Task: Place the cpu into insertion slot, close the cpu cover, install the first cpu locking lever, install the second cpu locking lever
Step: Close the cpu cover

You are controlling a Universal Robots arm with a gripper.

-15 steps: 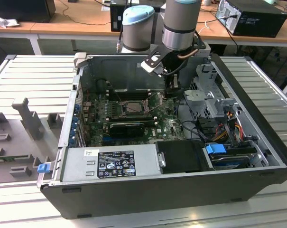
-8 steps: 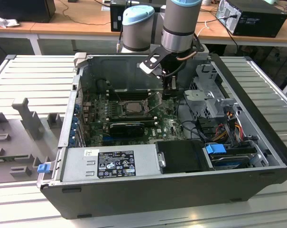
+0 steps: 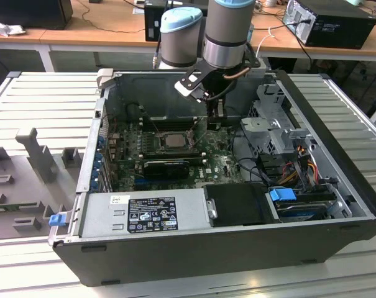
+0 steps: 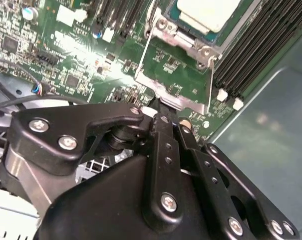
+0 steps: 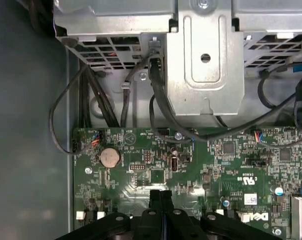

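Hanging just beside the socket (image 4: 183, 40) with gripper (image 4: 164, 111) pinched closed, empty, tips at free edge of open cover (image 4: 178, 96). Chip (image 4: 208, 12) seated inside socket, fragile. Probably thin, stiff, light, hinged: push at free edge.

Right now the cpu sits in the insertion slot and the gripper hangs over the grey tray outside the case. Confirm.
Wrong on the gripper: the exterior view shows it inside the case, over the motherboard beside the insertion slot. The cpu does sit in that slot.
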